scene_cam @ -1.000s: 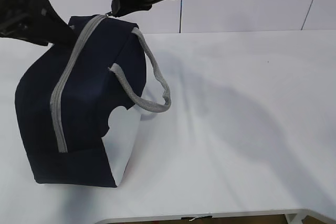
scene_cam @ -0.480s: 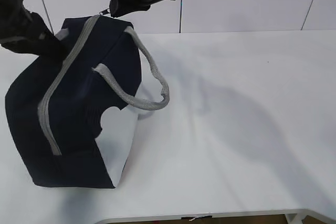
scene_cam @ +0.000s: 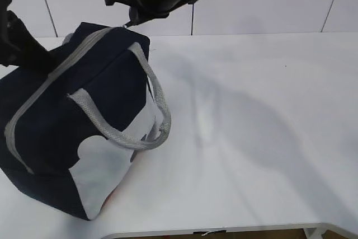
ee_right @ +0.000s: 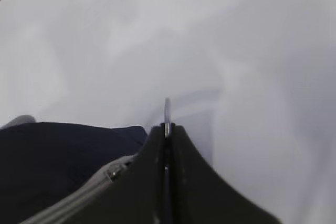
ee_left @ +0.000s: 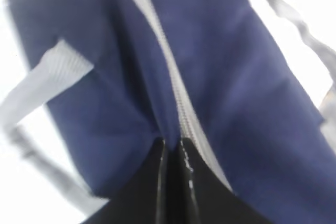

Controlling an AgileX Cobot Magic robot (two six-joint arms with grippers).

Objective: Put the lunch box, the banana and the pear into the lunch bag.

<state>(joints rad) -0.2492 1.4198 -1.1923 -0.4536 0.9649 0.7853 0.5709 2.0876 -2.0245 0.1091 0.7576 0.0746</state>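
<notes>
The navy lunch bag [scene_cam: 84,110] stands tilted at the table's left, its grey zipper [scene_cam: 56,71] closed along the top and a grey handle [scene_cam: 154,96] hanging at its side. My left gripper [scene_cam: 40,61] is shut on a fold of the bag's fabric beside the zipper [ee_left: 168,66], seen close in the left wrist view [ee_left: 172,142]. My right gripper [scene_cam: 130,22] is shut on the zipper's metal ring pull [ee_right: 167,109] at the bag's far top corner [ee_right: 52,150]. The lunch box, the banana and the pear are out of view.
The white table [scene_cam: 263,138] stretches to the right of the bag, its front edge [scene_cam: 224,230] near the bottom of the exterior view. A white panelled wall [scene_cam: 268,4] stands behind.
The bag has tipped and swung left and toward the front, its zipper now running more level. The left gripper has closed on the bag; the right one keeps its hold and has shifted slightly right.
</notes>
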